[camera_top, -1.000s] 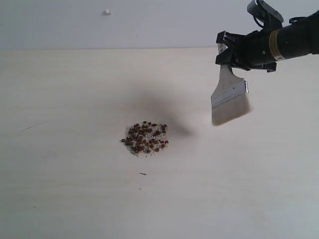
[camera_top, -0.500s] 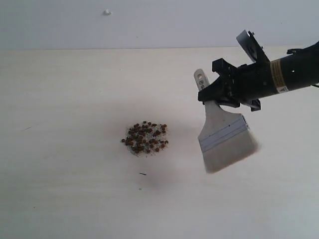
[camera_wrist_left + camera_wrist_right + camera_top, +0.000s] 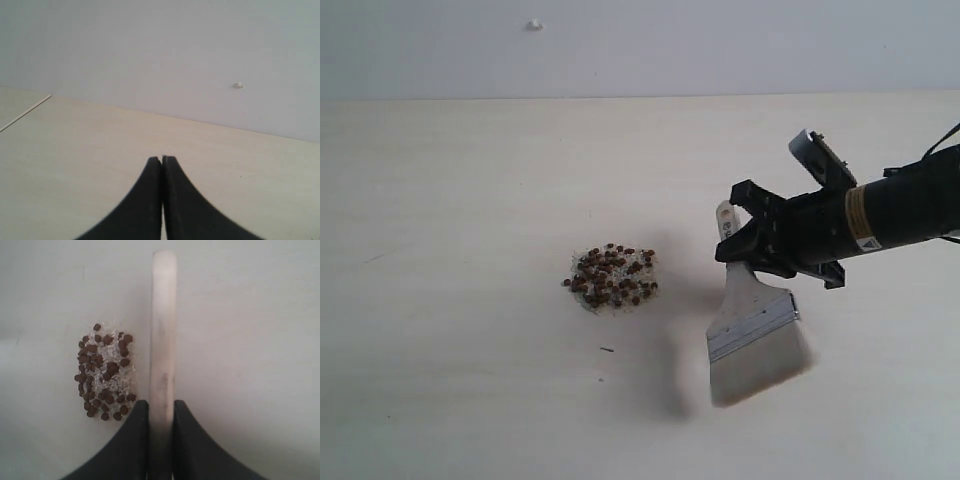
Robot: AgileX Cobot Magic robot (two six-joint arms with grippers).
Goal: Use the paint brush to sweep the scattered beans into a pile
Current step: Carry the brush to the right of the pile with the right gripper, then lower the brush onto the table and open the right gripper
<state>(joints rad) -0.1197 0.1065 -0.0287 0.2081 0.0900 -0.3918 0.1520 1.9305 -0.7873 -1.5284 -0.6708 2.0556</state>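
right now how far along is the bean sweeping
Not done yet: the beans still lie loosely spread. In hand: the right gripper grips the paint brush by its handle, right of the beans in the exterior view and clear of it. Left: sweeping the beans into a pile.

The exterior view's edge cuts off your right arm (image 3: 910,205). The right wrist view gives you the beans and, of the paint brush (image 3: 164,330), only the handle; the right gripper (image 3: 161,404) jaws hide the rest. The dark speck (image 3: 607,349) is too small to identify.
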